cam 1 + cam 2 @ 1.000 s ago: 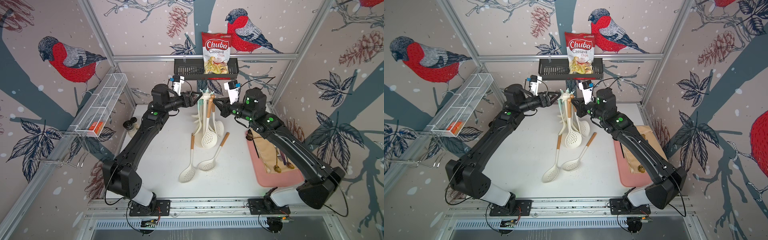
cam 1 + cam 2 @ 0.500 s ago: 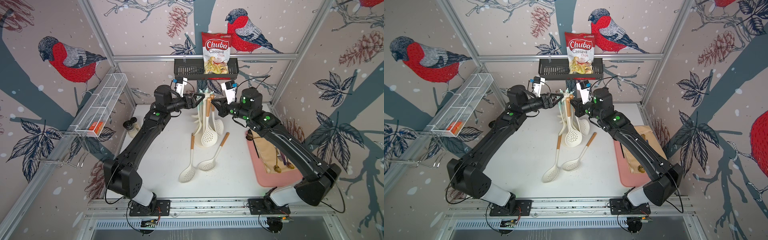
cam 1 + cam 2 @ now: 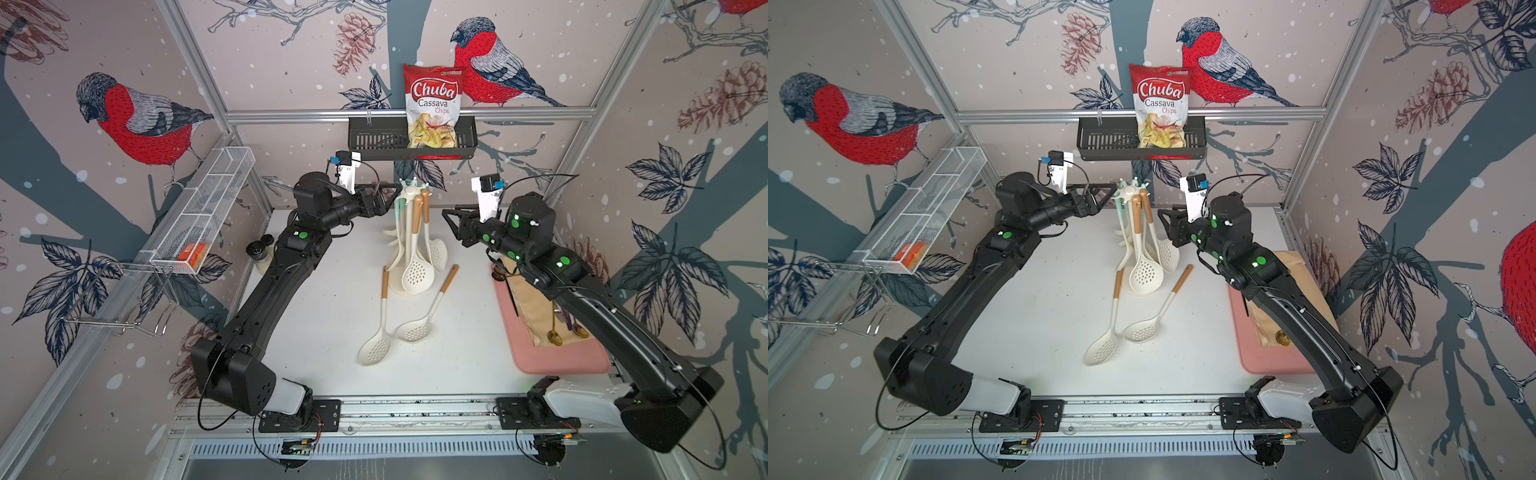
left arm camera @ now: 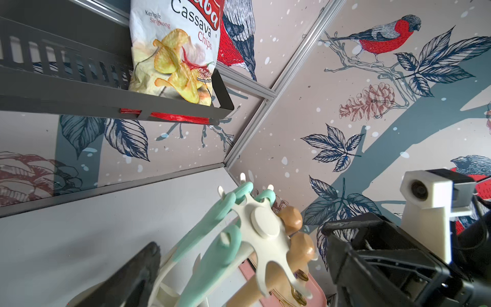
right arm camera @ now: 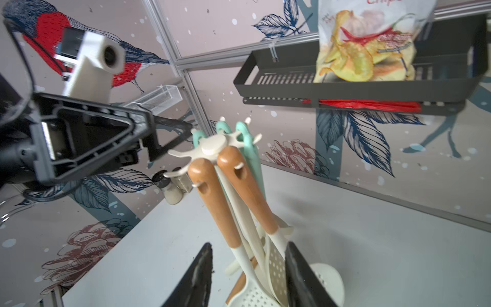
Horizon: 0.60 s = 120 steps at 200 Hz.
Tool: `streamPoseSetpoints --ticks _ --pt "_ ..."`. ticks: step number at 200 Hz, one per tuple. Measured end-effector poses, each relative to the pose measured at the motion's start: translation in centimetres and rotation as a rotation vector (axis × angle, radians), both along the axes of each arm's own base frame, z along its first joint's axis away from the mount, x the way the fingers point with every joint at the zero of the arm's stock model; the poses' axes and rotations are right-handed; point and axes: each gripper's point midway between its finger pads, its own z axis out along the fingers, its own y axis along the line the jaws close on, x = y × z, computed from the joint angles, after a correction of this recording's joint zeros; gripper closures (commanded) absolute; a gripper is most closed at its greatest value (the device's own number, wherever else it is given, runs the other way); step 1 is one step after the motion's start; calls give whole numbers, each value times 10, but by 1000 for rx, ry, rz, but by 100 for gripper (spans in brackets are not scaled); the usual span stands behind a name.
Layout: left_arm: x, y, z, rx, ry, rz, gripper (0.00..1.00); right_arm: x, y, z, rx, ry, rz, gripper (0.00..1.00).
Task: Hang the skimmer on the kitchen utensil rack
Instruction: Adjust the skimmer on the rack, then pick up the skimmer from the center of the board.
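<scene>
The cream kitchen utensil rack (image 3: 409,190) (image 5: 214,144) stands at the back of the table. Two brown-handled skimmers (image 3: 417,272) (image 5: 212,202) hang from its hooks beside teal-handled utensils (image 4: 210,255). My left gripper (image 3: 388,197) is open, its tips close beside the star top, with both fingers (image 4: 138,276) showing in the left wrist view. My right gripper (image 3: 451,216) (image 5: 249,279) is open and empty, a short way right of the hanging handles. Two more skimmers (image 3: 376,332) (image 3: 419,324) lie on the table in front of the rack.
A black slotted basket (image 3: 374,139) with a chips bag (image 3: 432,108) hangs on the back wall above the rack. A white wire shelf (image 3: 203,216) runs along the left wall. A pink tray (image 3: 557,361) with cloth and spoons lies at the right. A small jar (image 3: 259,253) stands at the back left.
My right gripper has opened, let go of a brown handle at the rack top and drawn back to the right. My left gripper has opened wider and backed slightly off the star top.
</scene>
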Motion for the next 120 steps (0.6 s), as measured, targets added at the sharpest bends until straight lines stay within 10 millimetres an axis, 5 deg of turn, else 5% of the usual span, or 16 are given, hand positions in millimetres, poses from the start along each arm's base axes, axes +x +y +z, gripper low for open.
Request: streamPoseSetpoints --ticks 23,42,90,120 --pt "-14 19 -9 40 -24 90 0 -4 -13 -31 -13 58 -69 56" --pt "-31 32 -37 99 14 170 5 -15 -16 -70 -42 138 -95 57" --pt "-92 43 -165 294 232 237 13 -44 -19 -167 -85 362 -173 61" --pt "-123 43 -247 383 408 235 14 -51 -32 -208 -74 487 -255 61"
